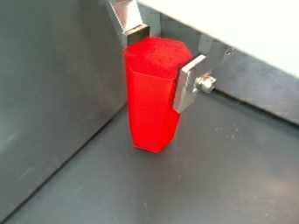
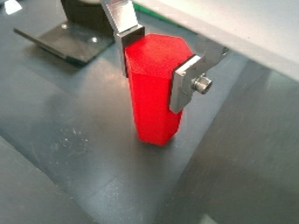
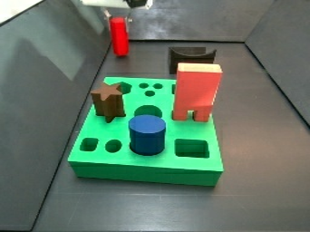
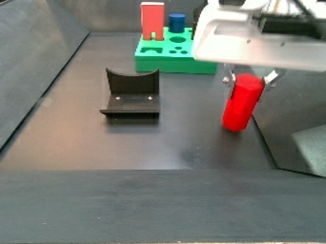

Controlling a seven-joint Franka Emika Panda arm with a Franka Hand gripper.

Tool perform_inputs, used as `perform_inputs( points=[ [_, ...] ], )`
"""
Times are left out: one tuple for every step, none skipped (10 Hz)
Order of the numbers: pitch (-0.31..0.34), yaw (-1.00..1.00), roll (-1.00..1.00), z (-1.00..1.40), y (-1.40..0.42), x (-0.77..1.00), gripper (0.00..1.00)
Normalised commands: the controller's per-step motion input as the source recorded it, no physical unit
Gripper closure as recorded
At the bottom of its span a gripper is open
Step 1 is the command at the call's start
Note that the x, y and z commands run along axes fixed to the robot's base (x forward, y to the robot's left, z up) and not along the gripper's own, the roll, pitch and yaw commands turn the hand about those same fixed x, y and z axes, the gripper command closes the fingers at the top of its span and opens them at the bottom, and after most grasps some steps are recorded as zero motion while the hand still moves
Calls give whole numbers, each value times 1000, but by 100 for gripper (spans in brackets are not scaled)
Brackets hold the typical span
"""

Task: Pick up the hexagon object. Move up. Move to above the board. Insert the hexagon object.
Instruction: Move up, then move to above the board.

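Note:
The hexagon object is a slim bright red prism standing upright on the dark floor, shown in both wrist views. My gripper has its two silver fingers pressed flat against opposite faces of the peg's top, shut on it. In a side view the peg stands beyond the green board, under the gripper. In a side view the peg and gripper are nearer than the board, to the right.
On the board stand a salmon-red arch block, a blue cylinder and a brown star block. The dark fixture stands behind the board, also seen in a side view. Grey walls enclose the floor.

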Motion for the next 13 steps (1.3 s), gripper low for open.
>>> perform_inputs(
  points=[
    [21, 4, 47, 597, 24, -35, 100],
    [35, -6, 67, 475, 15, -37, 100],
    [41, -8, 82, 393, 16, -35, 100],
    [58, -4, 103, 230, 9, -37, 100],
    [-33, 75, -84, 1000, 6, -51, 100],
    [-22, 74, -74, 1000, 7, -53, 100],
    [-7, 60, -54, 1000, 6, -54, 100],
    [10, 45, -29, 1000, 7, -53, 100],
    [34, 30, 7, 1000, 9, -52, 100],
    [53, 20, 34, 1000, 11, -50, 100],
    [78, 13, 66, 1000, 12, -48, 100],
    [89, 19, 81, 1000, 12, -44, 100],
    [92, 20, 80, 1000, 12, -42, 100]
  ],
)
